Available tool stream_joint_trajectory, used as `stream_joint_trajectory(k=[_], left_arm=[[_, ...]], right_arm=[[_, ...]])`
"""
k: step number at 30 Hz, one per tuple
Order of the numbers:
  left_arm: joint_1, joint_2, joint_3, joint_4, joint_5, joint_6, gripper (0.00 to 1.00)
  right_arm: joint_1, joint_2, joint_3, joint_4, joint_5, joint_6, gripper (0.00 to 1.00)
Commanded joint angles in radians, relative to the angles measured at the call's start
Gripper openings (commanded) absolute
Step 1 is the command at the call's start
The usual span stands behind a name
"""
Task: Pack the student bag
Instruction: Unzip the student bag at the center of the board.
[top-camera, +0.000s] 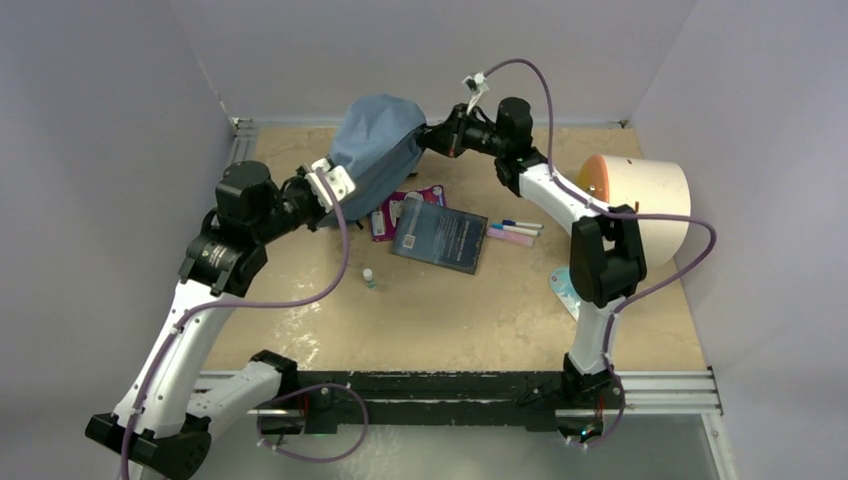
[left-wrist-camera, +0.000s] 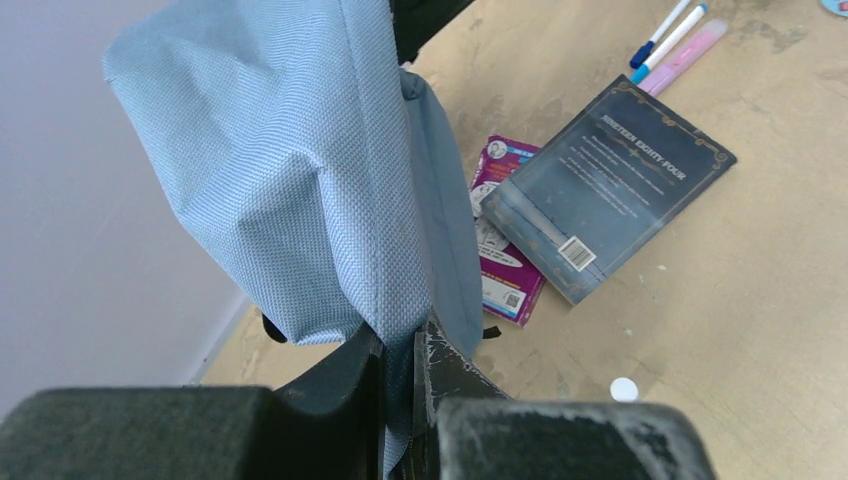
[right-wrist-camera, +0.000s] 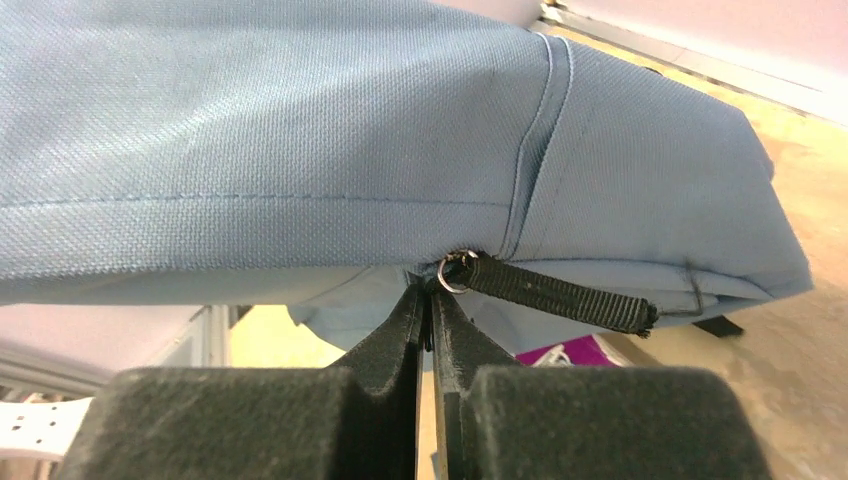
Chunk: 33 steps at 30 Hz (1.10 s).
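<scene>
1. Backpack (top-camera: 375, 150) sat in the upper middle of the overhead view, held between the left gripper (top-camera: 330, 187) and the right gripper (top-camera: 437, 137). A book (top-camera: 440, 236) lay just below it on the table (top-camera: 450, 320).
2. Left wrist view, bottom centre: the left gripper's fingers (left-wrist-camera: 450, 362) were pressed together on a fold of backpack fabric.
3. Right wrist view, lower centre: the right gripper's fingers (right-wrist-camera: 392, 328) pinched the backpack's seam beside a metal ring (right-wrist-camera: 455, 271).

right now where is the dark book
In the top view the book lies flat mid-table, partly on a purple packet, pens to its right.
</scene>
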Motion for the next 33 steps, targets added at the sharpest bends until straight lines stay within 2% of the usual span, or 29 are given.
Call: stream_joint_trajectory(k=[1,5,10,17,21,28,33], left_arm=[[-0.002,-0.037,-0.002,0.007,0.094,0.009,0.00],[-0.002,-0.040,0.001,0.000,0.078,0.013,0.00],[-0.002,-0.027,-0.001,0.019,0.022,-0.011,0.00],[-0.002,0.027,0.017,0.069,-0.100,-0.100,0.00],[-0.002,0.052,0.027,0.073,-0.123,-0.130,0.00],[-0.002,0.065,0.035,0.086,-0.163,-0.168,0.00],[-0.002,0.075,0.046,0.099,-0.178,-0.185,0.00]], right_arm=[[-0.004,0.009,-0.017,0.266,-0.083,0.201,0.07],[-0.005,0.026,-0.008,0.331,-0.104,0.256,0.00],[-0.005,-0.009,-0.043,0.318,-0.121,0.229,0.00],[-0.004,-0.135,-0.058,0.250,-0.115,0.157,0.00],[-0.004,-0.197,-0.071,0.244,-0.115,0.145,0.00],[0.005,-0.286,-0.053,0.151,-0.106,0.077,0.00],[0.054,-0.320,0.014,-0.063,-0.021,-0.092,0.00]])
